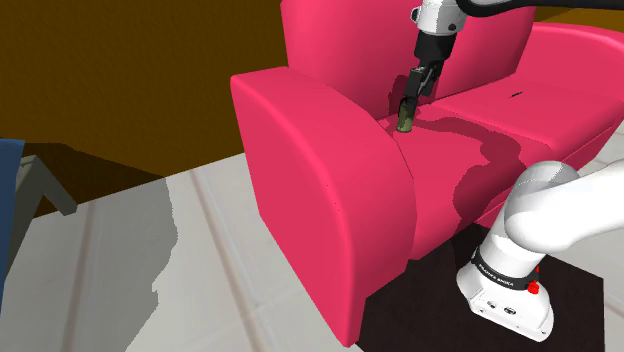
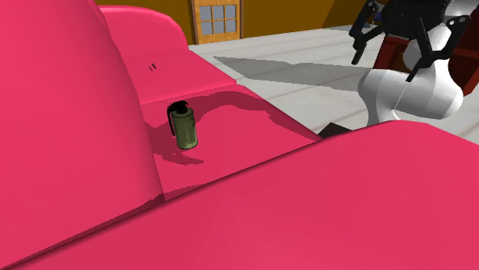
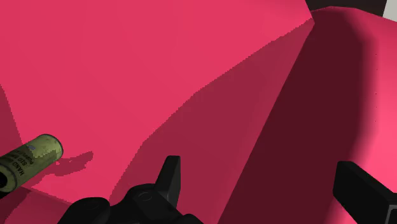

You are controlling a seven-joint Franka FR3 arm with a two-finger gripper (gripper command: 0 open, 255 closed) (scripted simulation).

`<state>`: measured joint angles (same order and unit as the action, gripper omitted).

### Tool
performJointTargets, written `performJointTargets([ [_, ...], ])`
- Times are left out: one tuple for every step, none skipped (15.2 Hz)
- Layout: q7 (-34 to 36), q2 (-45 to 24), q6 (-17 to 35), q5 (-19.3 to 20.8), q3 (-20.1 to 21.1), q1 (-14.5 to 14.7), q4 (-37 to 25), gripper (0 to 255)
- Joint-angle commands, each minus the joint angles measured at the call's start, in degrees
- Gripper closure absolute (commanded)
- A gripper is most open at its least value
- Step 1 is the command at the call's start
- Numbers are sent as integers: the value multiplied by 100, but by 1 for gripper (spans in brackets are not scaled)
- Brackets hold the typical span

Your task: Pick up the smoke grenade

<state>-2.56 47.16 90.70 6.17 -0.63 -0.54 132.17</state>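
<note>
On the sofa seat: an olive-green cylindrical smoke grenade point(image 1: 405, 121) with a black top stands upright, in the corner where armrest and backrest meet.
Surroundings: a bright pink upholstered sofa point(image 1: 330, 170) on a pale tiled floor point(image 1: 200, 270); its bulky rounded armrest rises just beside the grenade.
Arm: the white robot arm point(image 1: 540, 215) arches over the seat, wrist pointing down.
Claw: the all-black two-finger gripper point(image 1: 420, 82) hangs higher up and well to one side of the grenade, slightly tilted, fingers spread and holding nothing. In the wrist view the grenade lies off to one side, not between them.
</note>
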Motion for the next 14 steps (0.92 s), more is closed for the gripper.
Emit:
performJointTargets([
  [0, 0, 0, 0, 0, 0, 0, 0],
  [-99, -96, 95, 61, -120, -38, -7, 0],
  [-198, -199, 190, 119, -239, -74, -21, 0],
  [-296, -307, 285, 174, -358, -109, -41, 0],
  [-394, -422, 380, 224, -476, -143, -68, 0],
  [-493, -542, 474, 269, -593, -176, -101, 0],
  [-591, -667, 567, 311, -710, -206, -141, 0],
  [-689, -798, 659, 348, -827, -234, -187, 0],
  [-788, -935, 750, 379, -943, -260, -241, 0],
  [-887, -1076, 839, 406, -1059, -283, -300, 0],
  [-987, -1222, 927, 426, -1175, -305, -366, 0],
  [-1088, -1373, 1012, 440, -1291, -323, -439, 0],
  [-1190, -1529, 1096, 448, -1407, -339, -518, 0],
  [-1295, -1689, 1177, 448, -1522, -355, -603, 0],
])
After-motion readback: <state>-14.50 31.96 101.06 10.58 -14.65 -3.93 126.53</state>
